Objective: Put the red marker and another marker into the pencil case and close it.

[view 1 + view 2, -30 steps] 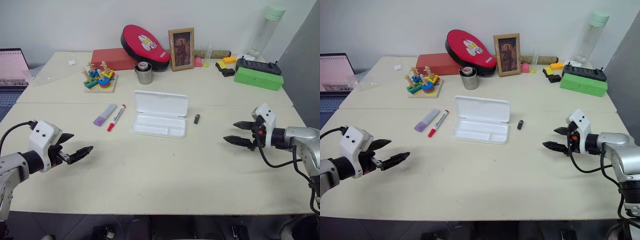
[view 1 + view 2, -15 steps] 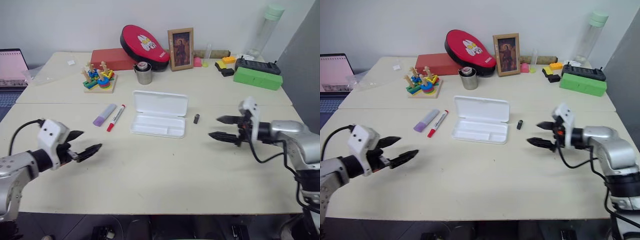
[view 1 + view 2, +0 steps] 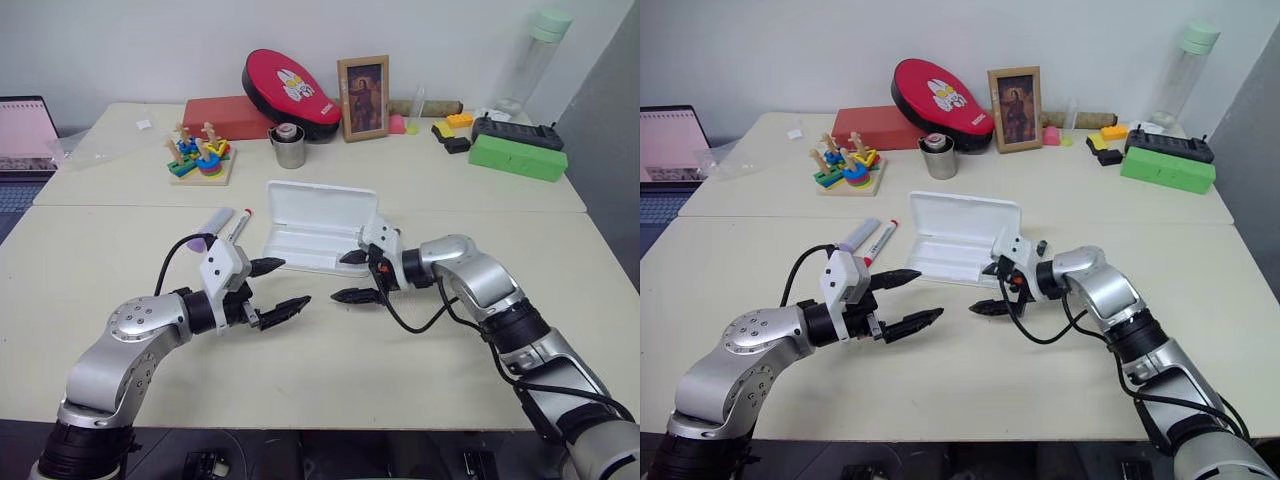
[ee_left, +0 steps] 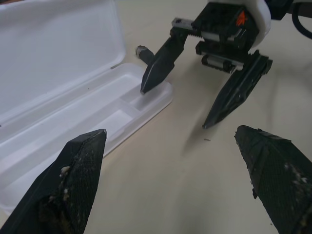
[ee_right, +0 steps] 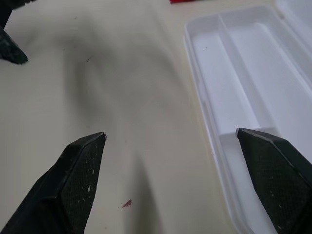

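The case [image 3: 318, 228] lies open, long axis running left to right, lid tipped back away from the robot. The red marker [image 3: 239, 224] and purple marker [image 3: 213, 222] lie side by side beyond the left pincer [image 3: 279, 287], their ends pointing away and slightly right. Both pincers gape wide and hold nothing. The right pincer [image 3: 353, 277] hangs over the case's near right corner, facing the left one. A small black cap [image 3: 1041, 247] lies just behind the right pincer.

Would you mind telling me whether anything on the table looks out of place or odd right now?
Nothing is spilled or damaged. The pencil case lies open and empty, with the red marker and purple marker beside it. One stray: a small dark object loose near the case.
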Motion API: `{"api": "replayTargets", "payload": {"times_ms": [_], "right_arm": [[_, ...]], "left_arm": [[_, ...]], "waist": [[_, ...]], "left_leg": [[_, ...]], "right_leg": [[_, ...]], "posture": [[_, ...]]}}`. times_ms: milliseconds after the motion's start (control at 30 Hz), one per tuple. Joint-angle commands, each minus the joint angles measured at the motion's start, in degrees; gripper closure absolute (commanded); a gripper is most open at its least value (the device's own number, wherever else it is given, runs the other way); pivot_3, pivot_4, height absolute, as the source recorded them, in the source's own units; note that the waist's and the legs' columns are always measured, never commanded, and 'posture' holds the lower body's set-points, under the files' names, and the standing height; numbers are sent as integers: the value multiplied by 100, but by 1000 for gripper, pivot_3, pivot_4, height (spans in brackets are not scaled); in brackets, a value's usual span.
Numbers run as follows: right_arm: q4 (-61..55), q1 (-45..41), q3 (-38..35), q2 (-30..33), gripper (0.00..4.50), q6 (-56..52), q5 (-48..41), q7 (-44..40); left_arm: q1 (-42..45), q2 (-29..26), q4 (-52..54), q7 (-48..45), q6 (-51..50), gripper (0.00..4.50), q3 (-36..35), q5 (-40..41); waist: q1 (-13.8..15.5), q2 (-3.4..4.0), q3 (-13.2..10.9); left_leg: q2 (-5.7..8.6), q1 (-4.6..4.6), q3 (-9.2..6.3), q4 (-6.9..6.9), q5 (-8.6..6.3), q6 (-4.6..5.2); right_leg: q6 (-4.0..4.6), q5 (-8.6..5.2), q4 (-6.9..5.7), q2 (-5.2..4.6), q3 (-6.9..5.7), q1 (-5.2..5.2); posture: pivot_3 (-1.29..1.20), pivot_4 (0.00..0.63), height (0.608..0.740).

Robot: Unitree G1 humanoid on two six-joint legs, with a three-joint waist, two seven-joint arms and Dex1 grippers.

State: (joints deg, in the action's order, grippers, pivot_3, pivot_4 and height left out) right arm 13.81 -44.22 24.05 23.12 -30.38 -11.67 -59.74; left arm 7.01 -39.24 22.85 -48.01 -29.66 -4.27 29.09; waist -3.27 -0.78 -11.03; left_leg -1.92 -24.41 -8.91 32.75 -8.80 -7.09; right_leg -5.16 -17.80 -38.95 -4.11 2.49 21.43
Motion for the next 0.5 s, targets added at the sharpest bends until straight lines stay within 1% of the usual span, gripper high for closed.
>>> {"api": "replayTargets", "payload": {"times_ms": [33, 233, 267, 300, 400, 467, 500], "right_arm": [[511, -248, 98, -174, 438, 381, 353, -44], [799, -291, 75, -316, 1802, 672, 646, -72], [800, -295, 55, -341, 2137, 700, 676, -67], [806, -301, 41, -361, 2297, 720, 696, -62], [804, -299, 4, -398, 3151, 814, 726, -69], [792, -291, -31, -433, 3587, 884, 724, -79], [658, -248, -36, -424, 4070, 912, 696, -126]], "left_arm": [[81, 10, 264, 79, 32, 0, -75, 49], [-48, 64, 286, 193, 71, 0, -118, 42], [-98, 64, 291, 197, 96, 0, -104, 12], [-131, 65, 292, 197, 112, 0, -96, -9], [-202, 63, 323, 220, 116, 0, -108, -6], [-249, 58, 297, 246, 142, 0, -111, -33], [-290, 53, 261, 256, 175, 0, -128, -60]], "waist": [[-1, 0, 0], [-1, 0, 0], [-2, 0, 0], [-2, 0, 0], [-1, 0, 0], [-1, 0, 0], [-2, 0, 0]], "left_leg": [[0, 0, 0, 0, 0, 0], [0, 0, -1, 0, 0, 0], [0, 1, -1, 0, 0, 0], [0, 1, -1, 0, 0, 0], [0, 1, -2, 0, 0, 0], [0, 1, -2, 0, 0, 0], [0, 1, -2, 0, 0, 0]], "right_leg": [[0, 0, 0, 0, -1, 0], [0, 0, -1, 0, -1, -1], [0, 0, -1, 0, -1, -1], [0, 0, -1, 0, -1, -1], [0, 0, -2, 0, -1, -1], [0, 0, -2, 0, -1, -1], [0, 0, -2, 0, -1, -1]], "posture": [[0, 150, 740], [0, 150, 740], [0, 150, 740], [0, 150, 740], [0, 150, 740], [0, 150, 740], [0, 150, 740]]}}
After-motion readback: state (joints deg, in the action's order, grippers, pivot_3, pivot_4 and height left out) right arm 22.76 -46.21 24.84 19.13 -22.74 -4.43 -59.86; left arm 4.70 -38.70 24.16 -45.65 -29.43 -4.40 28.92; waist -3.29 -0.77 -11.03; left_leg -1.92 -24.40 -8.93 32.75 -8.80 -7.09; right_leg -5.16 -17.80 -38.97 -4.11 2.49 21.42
